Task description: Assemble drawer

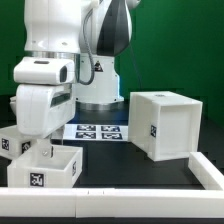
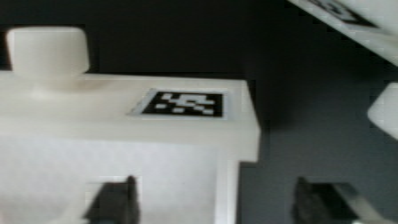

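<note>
Wrist view: claw (image 2: pixel 222 205) half open over knobbed tray (image 2: pixel 89 130).

A tagged white casing (image 1: pixel 165 125) is set at the exterior view's right; an open-topped front tray (image 1: pixel 50 168) and a half-hidden rear tray (image 1: pixel 11 141) are placed at its left.

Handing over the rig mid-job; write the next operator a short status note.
Gripper: open, fingers apparently straddling one wall of the small white plastic tray with a front knob, no longer clamped.
Second small white tray: beside it, at the exterior view's left edge.
Large white boxy casing: exterior view's right, apart from both trays.
Done: neither tray is in the casing. Left: grasp each tray, slide it in.
</note>
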Motion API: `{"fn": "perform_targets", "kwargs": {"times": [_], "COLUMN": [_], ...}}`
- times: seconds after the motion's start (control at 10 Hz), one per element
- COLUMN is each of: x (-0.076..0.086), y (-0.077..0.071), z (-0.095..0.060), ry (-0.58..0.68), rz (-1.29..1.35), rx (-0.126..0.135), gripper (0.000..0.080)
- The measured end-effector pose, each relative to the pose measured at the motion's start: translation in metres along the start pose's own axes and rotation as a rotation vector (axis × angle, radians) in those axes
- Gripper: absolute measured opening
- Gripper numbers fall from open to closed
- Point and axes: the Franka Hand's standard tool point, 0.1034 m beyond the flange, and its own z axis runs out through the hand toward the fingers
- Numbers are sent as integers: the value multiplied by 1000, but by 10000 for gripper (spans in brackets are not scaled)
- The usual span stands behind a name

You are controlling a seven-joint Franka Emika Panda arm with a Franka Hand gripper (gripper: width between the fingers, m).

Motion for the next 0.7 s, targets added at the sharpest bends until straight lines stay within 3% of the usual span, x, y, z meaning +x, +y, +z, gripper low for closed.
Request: {"fn": "perform_targets", "kwargs": {"times": [0.1,0.2,0.3,0.4,0.5,0.7], "x": [7,16,30,54,79,75], "y": [5,10,14,20,16,14], "z": [-12,-26,-39,-57,-63,-59], "ry": [1,4,10,22,42,41], "rz": [65,98,165,277,314,298], "rx": [-29,-49,-69,-86,-106,-105], "gripper": [608,642,642,648,648,648]}}
